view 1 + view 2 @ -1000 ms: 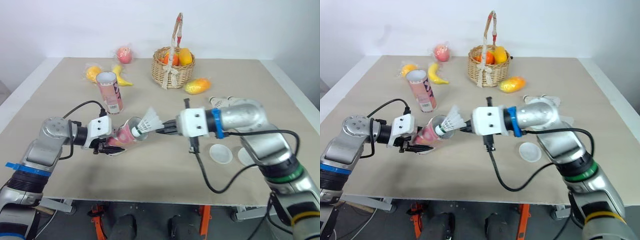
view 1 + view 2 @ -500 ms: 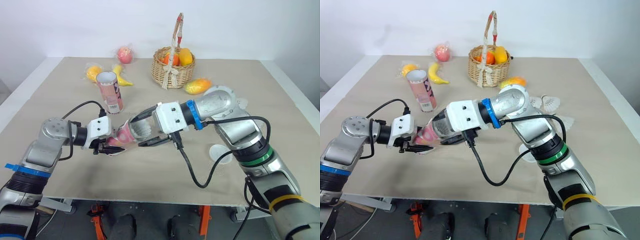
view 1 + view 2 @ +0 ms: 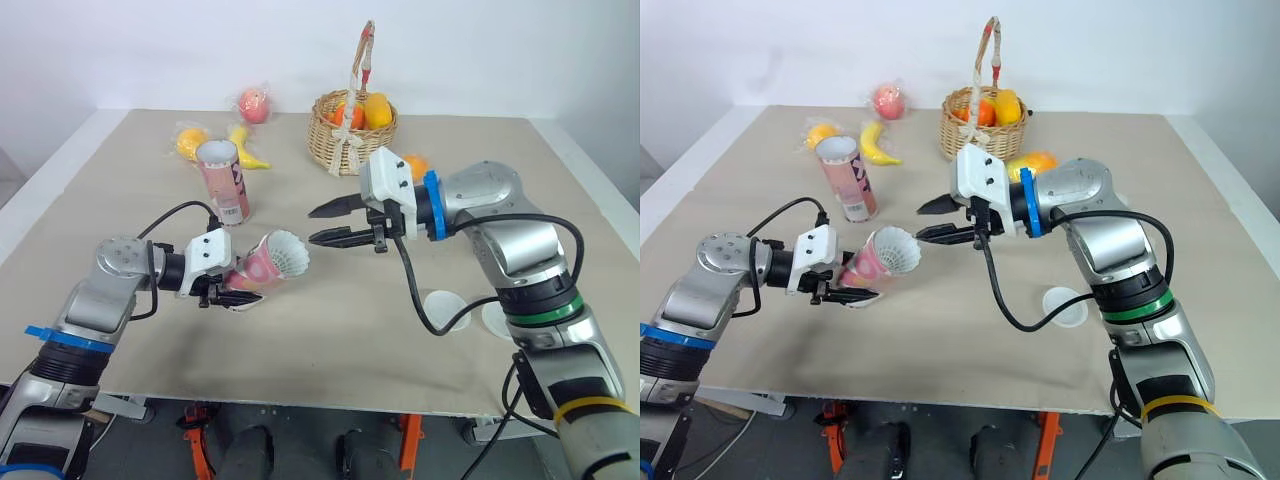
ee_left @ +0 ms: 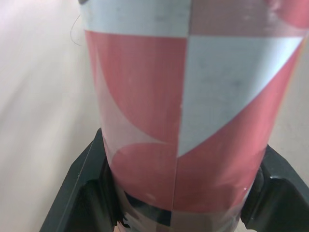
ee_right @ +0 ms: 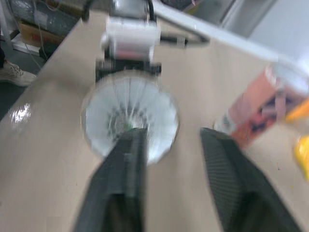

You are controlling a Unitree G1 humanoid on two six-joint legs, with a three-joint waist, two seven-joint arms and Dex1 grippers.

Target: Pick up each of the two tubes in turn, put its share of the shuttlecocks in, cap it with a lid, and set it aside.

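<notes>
A pink-and-white tube point(image 3: 258, 268) is held tilted just above the table, its mouth facing right, with my left gripper point(image 3: 224, 288) shut on its lower end; in the left wrist view the tube point(image 4: 183, 111) sits between both fingers. A white shuttlecock point(image 3: 287, 258) sits in the mouth, feather skirt outward, and the right wrist view looks straight at the shuttlecock point(image 5: 129, 116). My right gripper point(image 3: 313, 226) hangs open a little to the right of the mouth, holding nothing. A second tube point(image 3: 224, 180) stands upright behind, uncapped.
Two white lids point(image 3: 443, 305) point(image 3: 498, 315) lie at the front right under my right arm. A wicker basket point(image 3: 352, 130) of fruit stands at the back centre. A banana point(image 3: 245, 150), an orange point(image 3: 188, 142) and a peach point(image 3: 254, 103) lie at the back left.
My right gripper carried the shuttlecock into the tube's mouth, let go of it and drew back to the right, open. The left gripper kept the tube in place.
</notes>
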